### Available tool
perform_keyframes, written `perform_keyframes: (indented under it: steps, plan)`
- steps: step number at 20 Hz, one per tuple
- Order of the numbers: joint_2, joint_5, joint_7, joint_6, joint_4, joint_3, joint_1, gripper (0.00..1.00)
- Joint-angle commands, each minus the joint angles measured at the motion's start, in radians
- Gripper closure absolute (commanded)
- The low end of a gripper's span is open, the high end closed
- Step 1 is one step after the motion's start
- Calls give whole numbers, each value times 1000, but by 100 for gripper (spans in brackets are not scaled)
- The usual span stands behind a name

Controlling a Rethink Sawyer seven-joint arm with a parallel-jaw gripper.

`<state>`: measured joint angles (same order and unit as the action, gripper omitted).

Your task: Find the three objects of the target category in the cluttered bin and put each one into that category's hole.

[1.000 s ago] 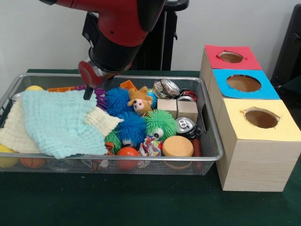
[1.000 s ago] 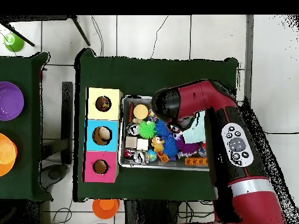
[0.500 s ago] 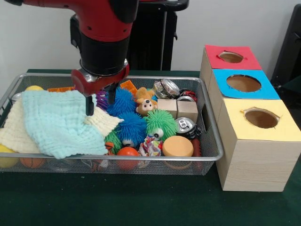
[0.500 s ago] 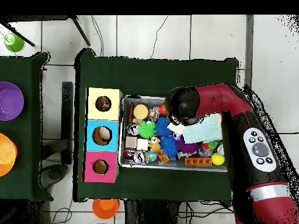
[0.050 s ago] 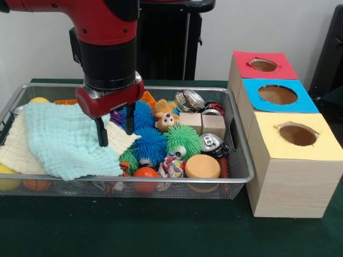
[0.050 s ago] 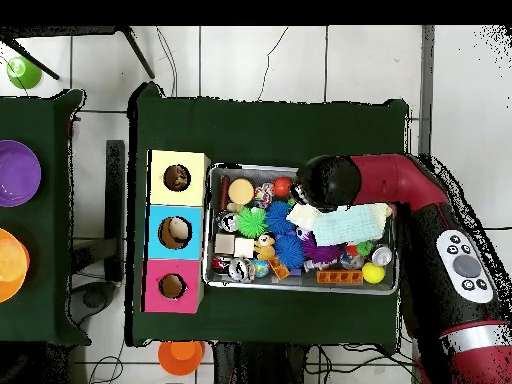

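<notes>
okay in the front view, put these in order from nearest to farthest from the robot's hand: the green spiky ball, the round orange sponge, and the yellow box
Measured from the hand, which hangs open over the cloths:
1. Green spiky ball, mid-bin, just beside the blue spiky ones.
2. Round orange sponge, at the bin's front corner by the boxes.
3. Yellow box, outside the bin, nearest the camera in the row.

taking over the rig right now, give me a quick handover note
Tool: open and empty, fingers pointing down over the edge of the light blue cloth, beside the blue spiky balls.
Wire bin: still cluttered with cloths, spiky balls, a plush toy, cans, wooden blocks and balls.
Box with red, blue and yellow holes: beside the bin; nothing visible in the holes.
Done: no placement visible. Left: find and drop all three target objects.
</notes>
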<state>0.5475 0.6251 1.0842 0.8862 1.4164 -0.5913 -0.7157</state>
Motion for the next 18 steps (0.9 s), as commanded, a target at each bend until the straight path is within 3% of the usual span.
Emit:
perform_keyframes:
  steps: [1,7,18]
  plan:
    - [-72,-57,-115,8,118,-87,-1,0]
    - [-84,-73,-122,6,146,-98,-9,0]
    - [-121,-20,-99,-128,146,-121,-28,0]
